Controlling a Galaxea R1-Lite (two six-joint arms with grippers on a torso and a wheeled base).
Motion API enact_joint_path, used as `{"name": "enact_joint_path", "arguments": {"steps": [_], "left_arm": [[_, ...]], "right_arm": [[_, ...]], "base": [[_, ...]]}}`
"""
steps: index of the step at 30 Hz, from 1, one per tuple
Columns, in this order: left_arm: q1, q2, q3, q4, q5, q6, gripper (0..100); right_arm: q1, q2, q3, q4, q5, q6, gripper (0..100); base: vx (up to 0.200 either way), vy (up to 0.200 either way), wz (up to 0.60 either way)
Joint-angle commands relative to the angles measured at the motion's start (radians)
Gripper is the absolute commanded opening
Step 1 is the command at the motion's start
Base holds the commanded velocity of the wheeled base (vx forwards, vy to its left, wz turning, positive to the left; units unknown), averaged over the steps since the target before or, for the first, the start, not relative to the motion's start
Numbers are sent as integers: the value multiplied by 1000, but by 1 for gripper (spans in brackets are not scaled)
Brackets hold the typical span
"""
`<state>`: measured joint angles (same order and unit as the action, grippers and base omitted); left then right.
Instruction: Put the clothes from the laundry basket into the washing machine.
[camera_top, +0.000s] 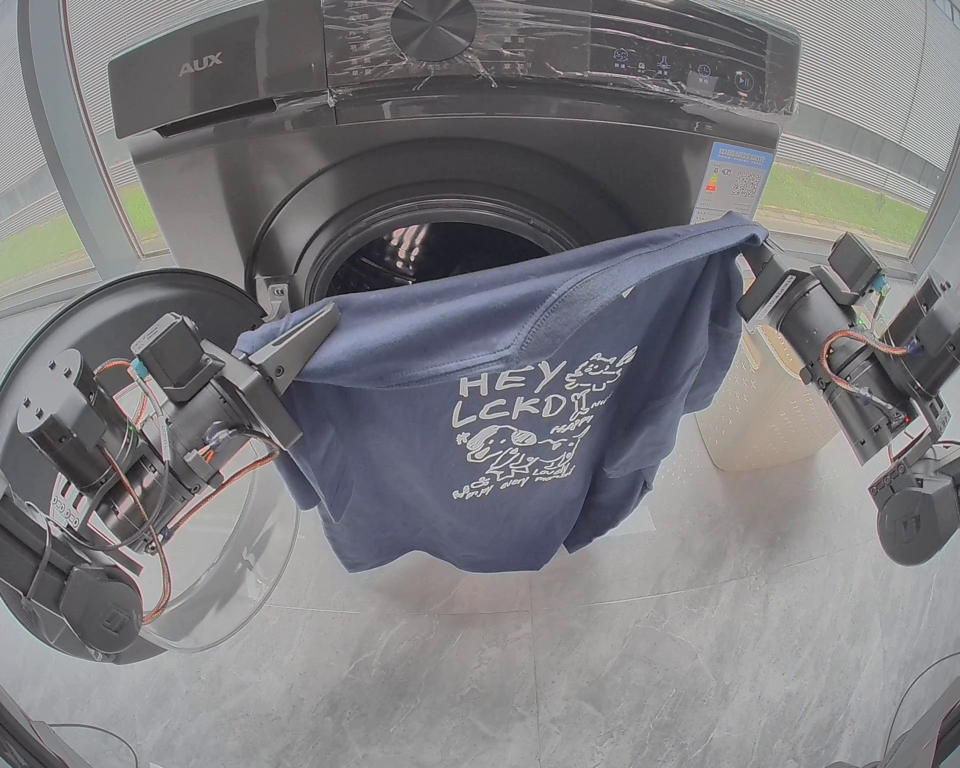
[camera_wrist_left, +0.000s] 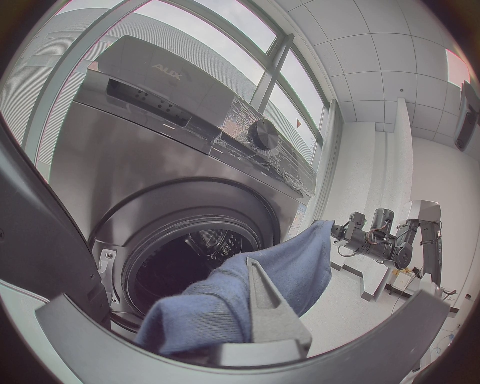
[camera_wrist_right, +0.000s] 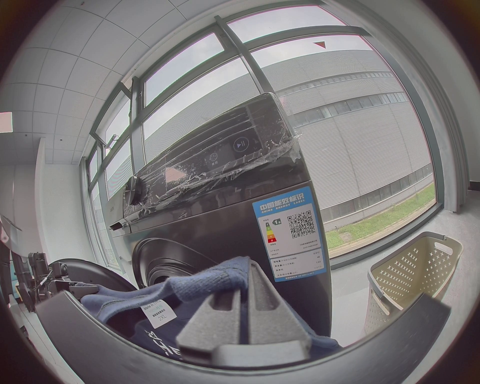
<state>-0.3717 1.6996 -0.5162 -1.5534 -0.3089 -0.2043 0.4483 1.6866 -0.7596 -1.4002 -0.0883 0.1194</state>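
Jaws on both arms are clamped on a navy T-shirt (camera_top: 500, 420), which hangs stretched between them in front of the washing machine (camera_top: 450, 150), across the lower part of its open drum mouth (camera_top: 440, 250). The left jaws are pressed together on one upper corner, with cloth bunched between them, close to the door hinge. The round door (camera_top: 90, 330) stands swung open on the left. The right jaws grip the opposite upper corner, higher up, near the energy label (camera_top: 735, 180). The shirt's white print faces the head camera and its hem hangs loose below. A pale laundry basket (camera_top: 770, 420) stands on the floor (camera_top: 600, 650) to the machine's right, partly behind the shirt.
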Motion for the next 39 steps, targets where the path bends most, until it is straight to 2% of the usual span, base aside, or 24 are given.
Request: {"name": "enact_joint_path", "arguments": {"steps": [1,8,13,14,17,23,24,30,32,34,36,39], "left_arm": [[5,-1,-1,-4,1,-1,0],[-4,-5,4,-4,1,5,0],[-65,-26,-7,-4,1,-3,0],[-99,-26,-16,-4,2,-1,0],[-136,-15,-45,-4,10,0,0],[-144,-5,-105,-2,10,-6,0],[-144,3,-119,-2,10,-7,0],[-144,74,-206,-2,34,-11,0],[-144,91,-220,-2,39,-11,0],[-144,114,-237,-4,51,-11,0],[-145,118,-243,-4,54,-12,0],[-147,112,-242,-4,54,-12,0]], "right_arm": [[-2,-4,-6,0,-1,0,0],[3,-1,5,0,-1,0,0],[29,4,51,1,-1,0,0],[61,8,77,0,-5,2,0],[133,33,123,-5,-10,9,0],[176,82,155,-11,-11,11,0],[178,88,158,-8,-11,11,100],[194,120,335,-6,7,0,100],[202,130,379,-10,19,-1,100],[224,133,468,-16,45,-9,100],[227,137,496,-17,55,-7,100],[211,162,473,-25,59,-3,100]], "base": [[0,0,0],[0,0,0],[0,0,0],[0,0,0],[0,0,0],[0,0,0],[0,0,0],[0,0,0],[0,0,0],[0,0,0],[0,0,0],[0,0,0]]}}
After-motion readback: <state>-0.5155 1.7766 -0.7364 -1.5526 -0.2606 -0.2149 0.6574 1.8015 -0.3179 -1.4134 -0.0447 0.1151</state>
